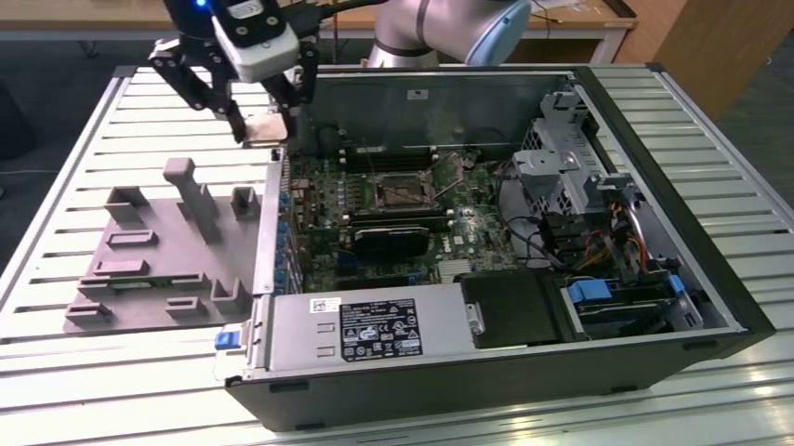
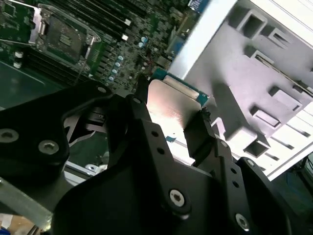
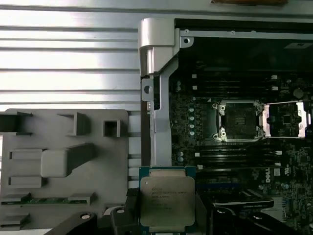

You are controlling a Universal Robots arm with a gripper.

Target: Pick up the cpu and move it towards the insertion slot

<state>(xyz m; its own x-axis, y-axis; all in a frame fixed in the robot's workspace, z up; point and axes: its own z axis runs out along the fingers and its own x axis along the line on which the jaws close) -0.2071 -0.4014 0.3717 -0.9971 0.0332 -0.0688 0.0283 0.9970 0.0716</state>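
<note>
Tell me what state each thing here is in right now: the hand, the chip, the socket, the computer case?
hand: shut on the cpu, raised above the case's edge.
cpu: held, lifted, metal top showing.
insertion slot: open, empty, frame flipped aside.
computer case: lying flat, side panel off.
grey fixture tray: beside the case.

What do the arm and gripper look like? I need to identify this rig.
The arm is a silvery-grey tube with a pale blue joint cap. The gripper has black linkage fingers with silver screws, beneath a white-grey body showing a small blue light.
</note>
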